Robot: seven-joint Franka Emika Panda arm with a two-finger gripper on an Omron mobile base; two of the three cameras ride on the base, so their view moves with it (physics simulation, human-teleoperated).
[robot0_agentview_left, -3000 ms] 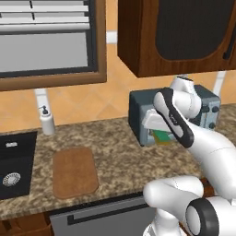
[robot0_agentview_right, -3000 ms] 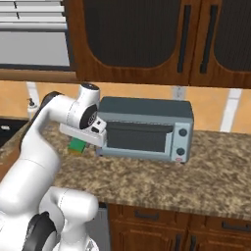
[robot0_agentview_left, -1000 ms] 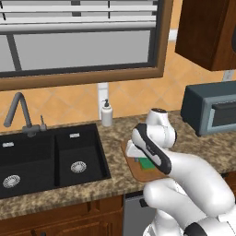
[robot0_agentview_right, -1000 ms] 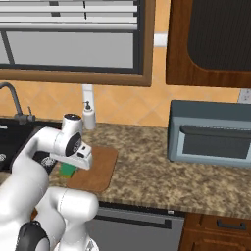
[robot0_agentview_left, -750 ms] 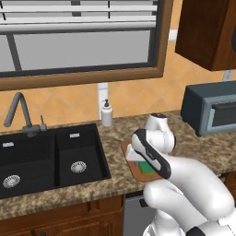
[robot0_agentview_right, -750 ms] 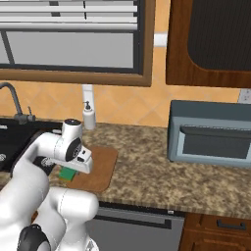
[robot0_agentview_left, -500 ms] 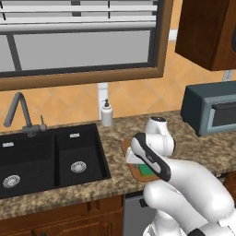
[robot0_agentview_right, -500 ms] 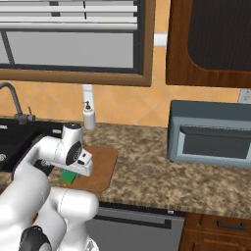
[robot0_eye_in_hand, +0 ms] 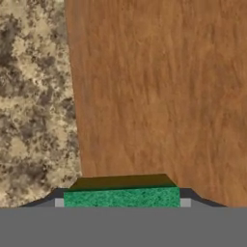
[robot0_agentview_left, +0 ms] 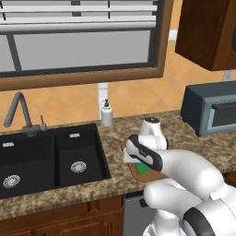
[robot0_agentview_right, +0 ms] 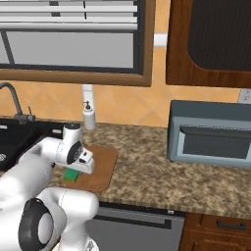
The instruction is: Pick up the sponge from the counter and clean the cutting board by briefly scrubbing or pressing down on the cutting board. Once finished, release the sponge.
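The sponge (robot0_eye_in_hand: 121, 197) is pinched between the fingers of the gripper (robot0_agentview_right: 73, 172) and is pressed low onto the cutting board (robot0_agentview_right: 100, 169), near the board's edge that faces the sink (robot0_agentview_left: 46, 156). It is held flat, apparently so that its broad face is brought to bear on the wood for scrubbing. The board itself is laid on the counter (robot0_agentview_right: 147, 171) between the sink and the toaster oven (robot0_agentview_right: 211, 135). Compared with one second ago, the sponge has been lowered closer to the board; the base views show the arm slightly shifted since then.
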